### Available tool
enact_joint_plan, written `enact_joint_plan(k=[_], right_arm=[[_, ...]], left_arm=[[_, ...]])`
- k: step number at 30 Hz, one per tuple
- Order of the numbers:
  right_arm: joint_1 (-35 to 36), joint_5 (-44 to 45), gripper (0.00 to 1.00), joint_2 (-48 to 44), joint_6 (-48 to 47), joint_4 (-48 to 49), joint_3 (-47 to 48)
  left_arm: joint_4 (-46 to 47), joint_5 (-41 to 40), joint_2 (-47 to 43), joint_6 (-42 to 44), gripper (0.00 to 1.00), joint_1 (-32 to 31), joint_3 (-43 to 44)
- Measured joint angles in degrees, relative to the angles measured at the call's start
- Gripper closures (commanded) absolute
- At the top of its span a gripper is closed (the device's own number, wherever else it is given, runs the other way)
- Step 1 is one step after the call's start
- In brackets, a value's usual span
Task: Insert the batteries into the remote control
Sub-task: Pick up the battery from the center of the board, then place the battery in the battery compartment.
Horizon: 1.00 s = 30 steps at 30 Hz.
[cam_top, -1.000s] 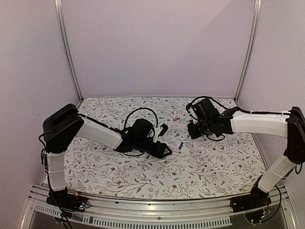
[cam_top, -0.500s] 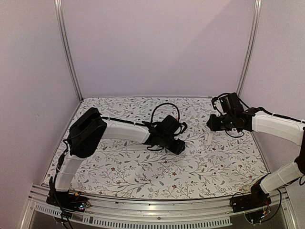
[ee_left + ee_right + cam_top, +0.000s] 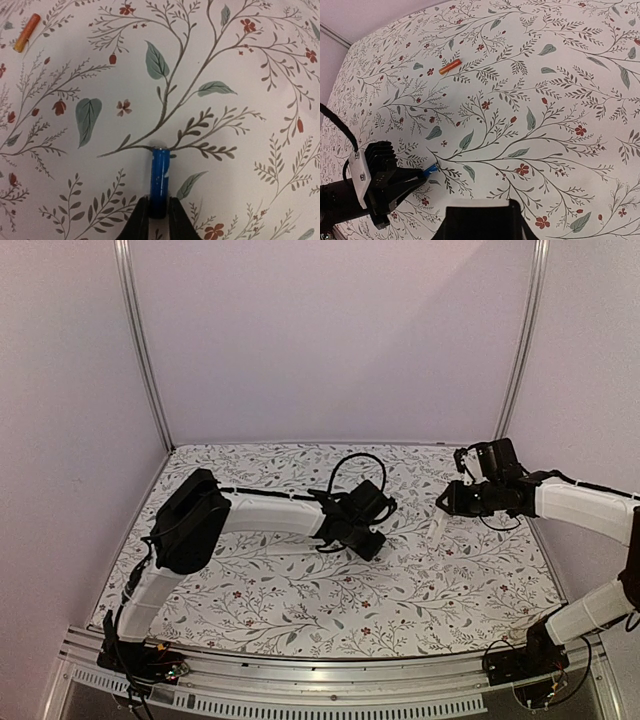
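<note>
My left gripper is shut on the near end of the blue battery. The battery points away from the camera, its far tip down at the floral cloth. The right wrist view shows the same battery poking out of the left gripper. The orange-red battery lies loose on the cloth, far back left of it. At the right, my right gripper is raised and shut on the white remote control, which hangs down from it. A dark block with a pale top edge fills the bottom of the right wrist view.
The floral cloth covers the whole table. Metal frame posts stand at the back corners with pale walls behind. The left arm lies across the middle of the cloth.
The left arm swung right to the blue battery and its jaws closed on it. The right arm carried the remote to the right and has barely moved since.
</note>
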Motion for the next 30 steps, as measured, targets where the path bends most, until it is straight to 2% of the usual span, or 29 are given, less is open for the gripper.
enact_joint_plan(k=[5,7,12,17,23,30], right_arm=[[-1.1,-4.9,1.00,0.0,1.1,1.9,-0.4],[-1.2,-7.2,1.00,0.1,1.5,2.8,-0.4],[-1.7,-14.5,1.00,1.0,3.5,7.9,-2.4],[-1.8,-22.9,1.00,5.4,8.0,17.8,-5.9],[-0.5,-28.9,1.00,8.9,14.3,28.3,-9.1],[2.9,-32.2,1.00,12.3,21.5,43.6,-10.6]], left_arm=[[0.0,-0.6,-0.2,3.0,0.99,-0.1,-0.4],[0.6,-0.1,-1.2,4.3,1.00,-0.1,-2.1],[1.4,3.1,-9.0,4.9,1.00,0.2,-13.1],[0.8,7.4,-20.1,4.9,1.00,0.4,-23.1],[0.3,13.9,-30.6,2.9,1.00,0.5,-24.6],[-2.1,17.7,-32.3,-1.0,1.00,0.5,-23.9]])
